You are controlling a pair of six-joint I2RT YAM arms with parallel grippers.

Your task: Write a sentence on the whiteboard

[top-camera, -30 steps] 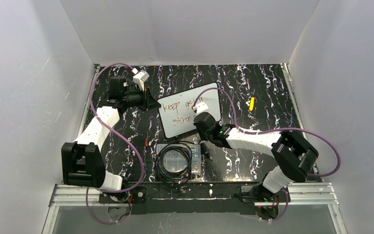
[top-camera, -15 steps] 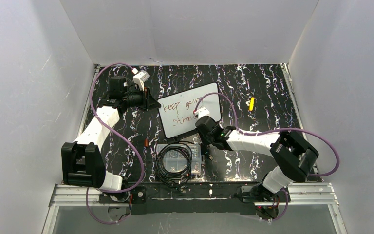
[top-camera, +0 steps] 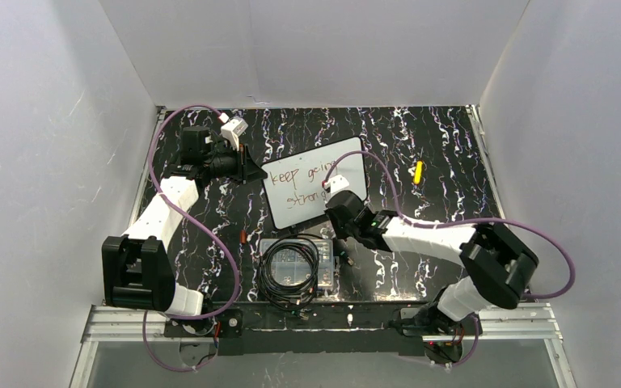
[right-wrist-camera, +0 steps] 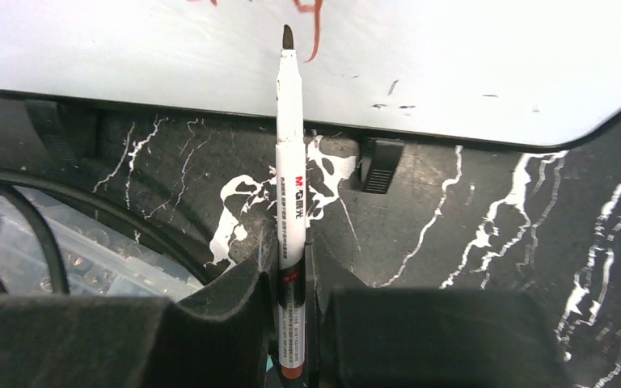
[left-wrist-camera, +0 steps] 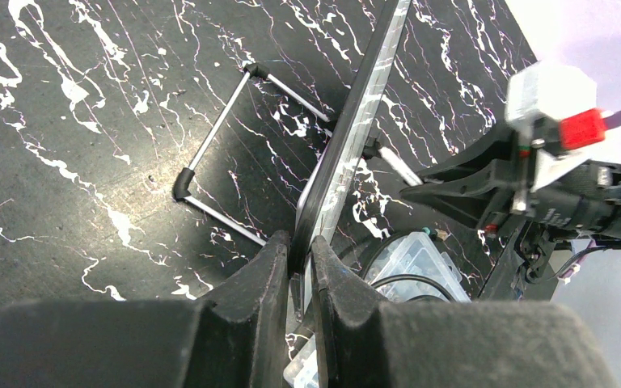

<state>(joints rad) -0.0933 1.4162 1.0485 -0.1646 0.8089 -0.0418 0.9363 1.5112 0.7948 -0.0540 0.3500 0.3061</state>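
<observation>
left end effector (left-wrist-camera: 298, 242): pinching whiteboard (left-wrist-camera: 358, 113) rim | right end effector (right-wrist-camera: 289, 268): pinching marker (right-wrist-camera: 289, 162), tip near lower edge

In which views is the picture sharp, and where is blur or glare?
Top view: even light, sharp; the writing on the whiteboard is small but legible. Left wrist view: the left claw near the lens is blurred, the upper right corner washed out. Right wrist view: the marker is sharp, the right claw blurred.
</observation>
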